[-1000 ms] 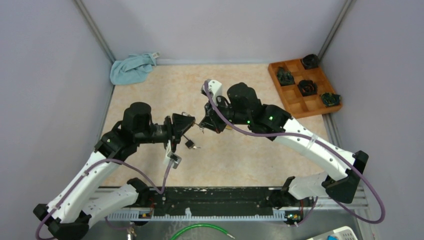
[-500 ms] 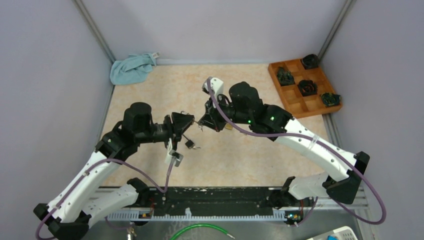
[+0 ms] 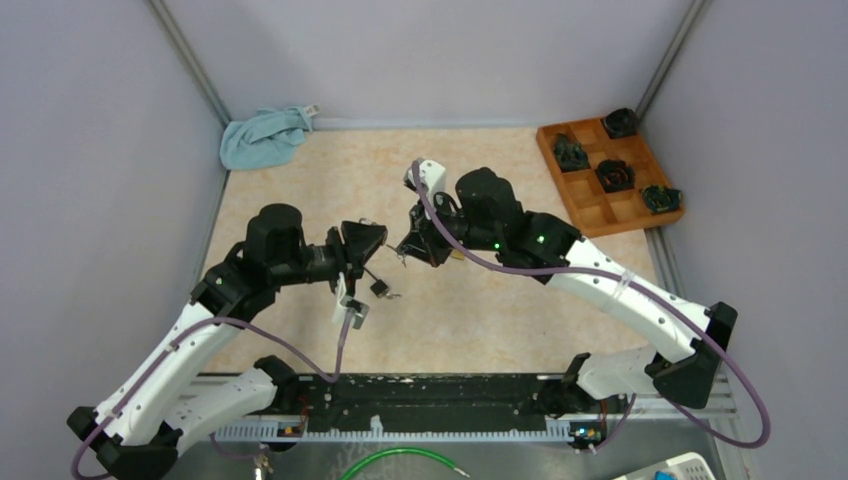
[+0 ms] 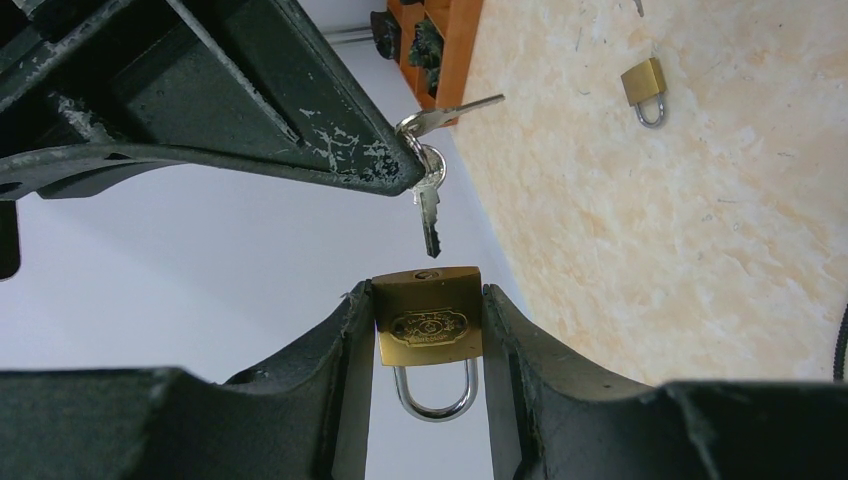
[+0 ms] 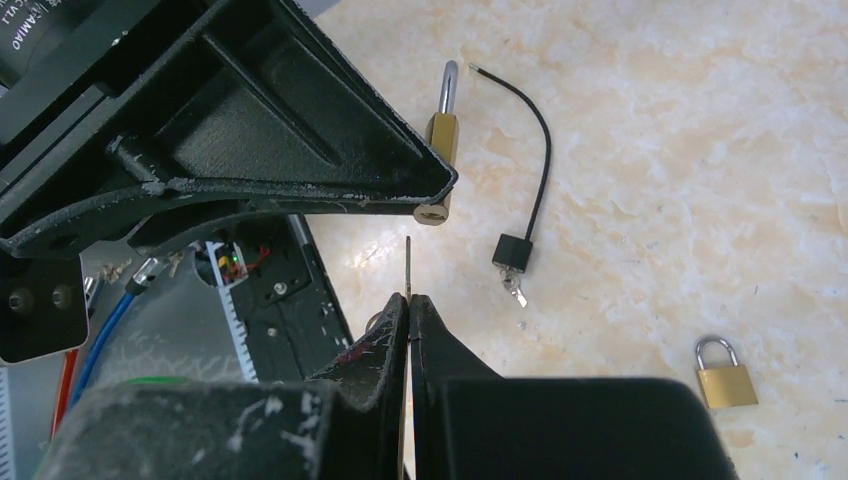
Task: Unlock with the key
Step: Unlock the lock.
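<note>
The padlock was up in the air, off the table, a bit left of the middle. The left gripper held it. Its fingers were part way apart, just as wide as the lock, and they pinched the gold body by its two thin sides. The silver loop pointed back toward the arm. The keyhole end pointed out toward the other arm. I think it was held that way so the key could get in and the lock could not slip or spin.

Down on the table, under the gap between the two arms, lay a small black lock with a thin wire. Nothing touched it.

Next came the key. Its tip was lined up with the keyhole and just short of it, not in yet. So I think the job was at the pushing-in part, and the turn was not done. A second key on the same ring stuck out to the side.

The right gripper had its fingers pressed tight together on the key, most likely so it would not wobble while it was aimed.

Farther right, a spare padlock lay flat on the table. At the far right sat a wooden tray with dark things in some of its boxes.
</note>
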Controlling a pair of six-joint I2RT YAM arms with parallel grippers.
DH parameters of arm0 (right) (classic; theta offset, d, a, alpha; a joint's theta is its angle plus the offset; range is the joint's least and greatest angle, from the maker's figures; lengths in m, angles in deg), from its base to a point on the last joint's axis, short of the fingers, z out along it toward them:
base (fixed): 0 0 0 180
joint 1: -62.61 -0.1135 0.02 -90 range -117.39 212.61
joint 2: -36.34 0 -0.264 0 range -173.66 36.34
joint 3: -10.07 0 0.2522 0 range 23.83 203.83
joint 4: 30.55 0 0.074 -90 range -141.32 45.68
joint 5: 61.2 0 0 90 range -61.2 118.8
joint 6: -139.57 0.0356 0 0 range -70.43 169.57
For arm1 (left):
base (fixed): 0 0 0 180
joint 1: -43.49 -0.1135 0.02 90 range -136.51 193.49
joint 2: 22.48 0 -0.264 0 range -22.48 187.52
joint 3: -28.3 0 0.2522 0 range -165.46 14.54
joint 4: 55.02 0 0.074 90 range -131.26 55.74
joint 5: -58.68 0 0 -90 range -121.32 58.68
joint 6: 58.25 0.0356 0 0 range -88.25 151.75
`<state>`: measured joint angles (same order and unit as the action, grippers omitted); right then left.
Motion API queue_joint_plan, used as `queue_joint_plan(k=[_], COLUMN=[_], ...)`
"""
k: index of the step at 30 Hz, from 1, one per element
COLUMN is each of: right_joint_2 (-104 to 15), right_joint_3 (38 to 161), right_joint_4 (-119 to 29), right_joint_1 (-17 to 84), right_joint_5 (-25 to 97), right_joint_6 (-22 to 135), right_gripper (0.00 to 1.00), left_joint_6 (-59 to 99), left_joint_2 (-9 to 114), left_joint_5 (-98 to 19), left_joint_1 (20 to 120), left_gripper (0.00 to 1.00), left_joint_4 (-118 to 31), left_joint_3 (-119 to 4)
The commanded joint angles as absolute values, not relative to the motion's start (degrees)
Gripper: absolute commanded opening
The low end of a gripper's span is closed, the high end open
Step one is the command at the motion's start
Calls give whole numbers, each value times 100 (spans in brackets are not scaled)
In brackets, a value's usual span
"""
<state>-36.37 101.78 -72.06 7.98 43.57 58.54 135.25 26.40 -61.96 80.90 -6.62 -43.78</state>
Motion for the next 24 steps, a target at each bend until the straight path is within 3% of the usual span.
queue_joint_plan(k=[1, 24], right_joint_2=[-3398, -3501], right_joint_3=[10194, 10432], right_joint_4=[-7176, -7034], right_joint_1=[777, 776], right_joint_5=[4383, 4274], right_joint_6=[5762, 5630], right_gripper=[0, 0], left_joint_6=[13539, 13603], left_joint_2=[2628, 2643], left_joint_5=[-6212, -6499], left_joint_1=[8111, 8111], left_gripper=[0, 0], left_joint_4=[-889, -770], left_joint_3=[-4386, -4434])
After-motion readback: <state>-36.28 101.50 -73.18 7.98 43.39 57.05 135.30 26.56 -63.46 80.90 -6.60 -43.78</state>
